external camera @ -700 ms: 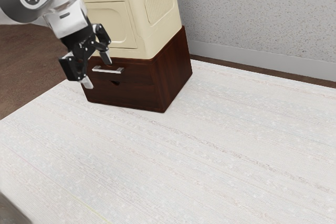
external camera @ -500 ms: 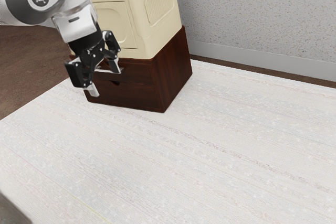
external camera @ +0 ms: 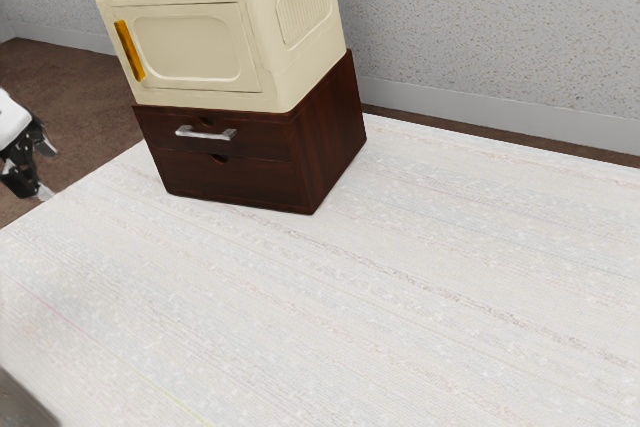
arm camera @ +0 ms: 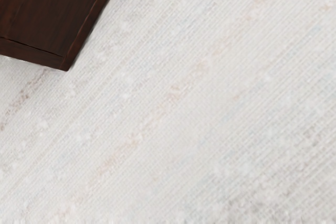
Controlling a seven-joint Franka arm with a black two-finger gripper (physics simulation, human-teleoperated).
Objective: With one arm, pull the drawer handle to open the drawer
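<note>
At the exterior view's nine o'clock, the pincer (external camera: 48, 173) hung spread — well apart from the silver handle (external camera: 206, 134) at ten; the upper drawer (external camera: 265, 145) sat shut.

Bright, diffuse light washed the pale desk (external camera: 430, 287), with soft grey shading near the exterior view's lower left corner. The drawer handle (external camera: 207, 134) caught a whitish glint; the dark cabinet (external camera: 335, 137) looked dim. In the wrist view, the desk greyed toward one corner.

Both views look down, the exterior from the side, the wrist nearer, sharing drawer cabinet (external camera: 333, 137) and surface (external camera: 400, 277).
</note>
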